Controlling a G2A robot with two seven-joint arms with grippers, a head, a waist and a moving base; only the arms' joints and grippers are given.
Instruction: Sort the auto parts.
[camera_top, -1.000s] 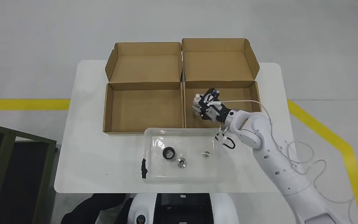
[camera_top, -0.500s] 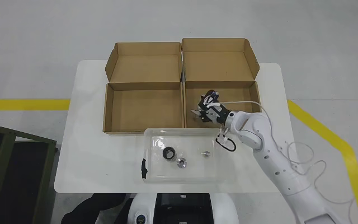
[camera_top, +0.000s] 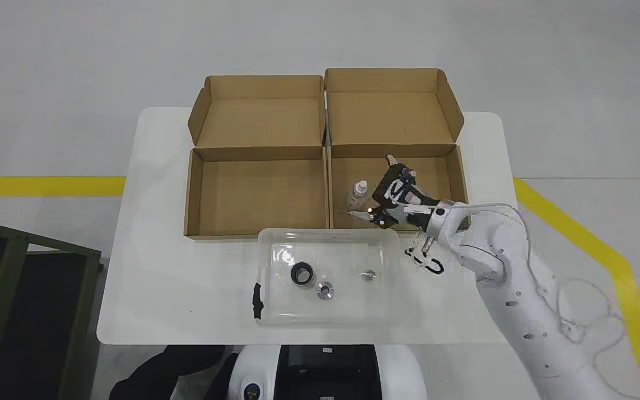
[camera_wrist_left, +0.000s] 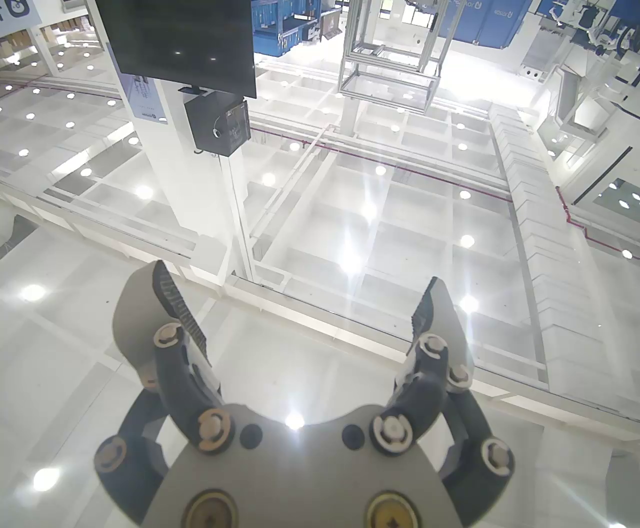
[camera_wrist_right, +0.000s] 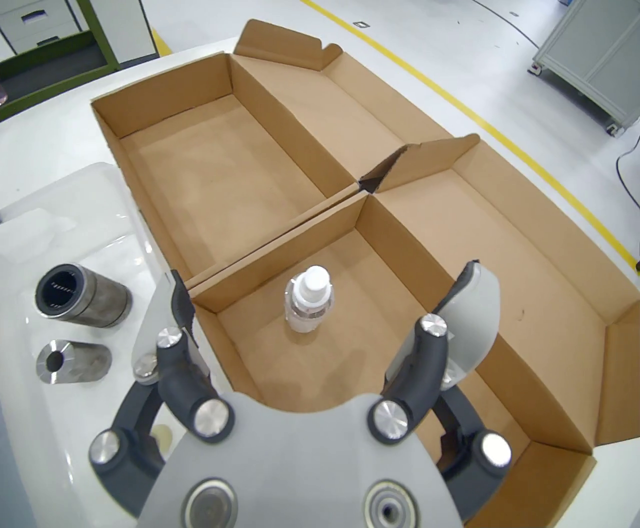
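A small white-capped bottle (camera_wrist_right: 309, 304) stands upright on the floor of the right cardboard box (camera_wrist_right: 380, 280), near the wall it shares with the left box (camera_wrist_right: 215, 165). My right gripper (camera_wrist_right: 324, 280) hovers above and just right of the bottle, open and holding nothing. From above, the bottle (camera_top: 357, 190) sits left of that gripper (camera_top: 378, 195). A clear tray (camera_top: 265, 240) in front of the boxes holds a black-bored linear bearing (camera_wrist_right: 80, 296), a smaller metal cylinder (camera_wrist_right: 70, 361) and a little metal piece (camera_top: 369, 275). My left gripper (camera_wrist_left: 297, 280) is open, pointing up at a ceiling.
Both boxes have their lids folded back flat (camera_top: 390, 105). The left box (camera_top: 257, 195) has a bare floor. A black piece (camera_top: 257, 300) lies at the tray's left front edge. White table (camera_top: 160, 260) shows left of the tray.
My right gripper held the bottle over the right box a second ago. It has let go, the bottle now stands in the box, and the gripper has drawn back to the right.
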